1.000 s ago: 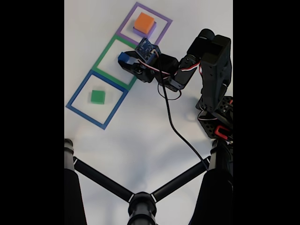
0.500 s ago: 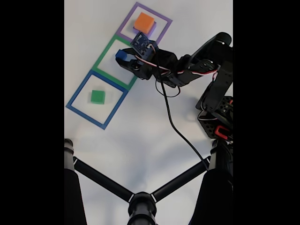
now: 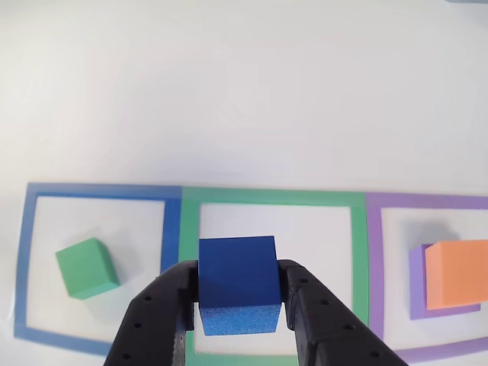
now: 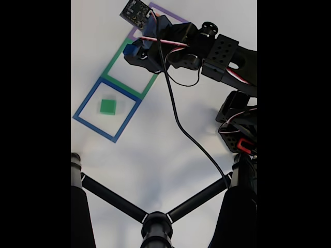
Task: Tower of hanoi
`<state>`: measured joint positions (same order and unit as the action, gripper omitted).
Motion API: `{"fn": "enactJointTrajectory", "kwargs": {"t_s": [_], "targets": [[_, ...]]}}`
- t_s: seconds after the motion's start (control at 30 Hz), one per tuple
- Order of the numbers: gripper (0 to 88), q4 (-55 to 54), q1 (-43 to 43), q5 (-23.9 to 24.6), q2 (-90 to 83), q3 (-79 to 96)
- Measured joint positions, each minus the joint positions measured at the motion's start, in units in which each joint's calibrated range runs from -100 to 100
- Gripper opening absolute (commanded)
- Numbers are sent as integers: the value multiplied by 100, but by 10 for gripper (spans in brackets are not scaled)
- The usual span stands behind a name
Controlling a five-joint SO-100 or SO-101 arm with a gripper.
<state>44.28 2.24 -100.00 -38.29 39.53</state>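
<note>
One blue block (image 3: pixel 238 284) sits clamped in the claw (image 3: pixel 239 305), above the green outline (image 3: pixel 273 200) mid-counter. I judge a transfer underway; next calls for choosing green block (image 3: pixel 87 267) or orange block (image 3: pixel 456 273).

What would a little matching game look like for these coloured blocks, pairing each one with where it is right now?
Things:
1. blue block
2. green block
3. orange block
4. purple block

Places:
A. lying alone inside the blue tape outline
B. underneath another block, inside the purple tape outline
C. clamped between the fingers of the end effector
D. stacked on top of a bigger block

Pairs: 1-C, 2-A, 3-D, 4-B
</note>
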Motion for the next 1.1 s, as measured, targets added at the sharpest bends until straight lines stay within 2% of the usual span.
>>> {"fn": "enactJointTrajectory", "kwargs": {"t_s": [0.1,0.33,0.47,0.63,0.77,1.1], "targets": [[12,1250,243,0,-34,-1110],[11,3190,826,0,-252,-3062],[10,4005,1156,0,-336,-3888],[8,4480,1467,0,-529,-4198],[7,4100,1467,0,-772,-3441],[7,1029,1467,0,-1083,52]]}}
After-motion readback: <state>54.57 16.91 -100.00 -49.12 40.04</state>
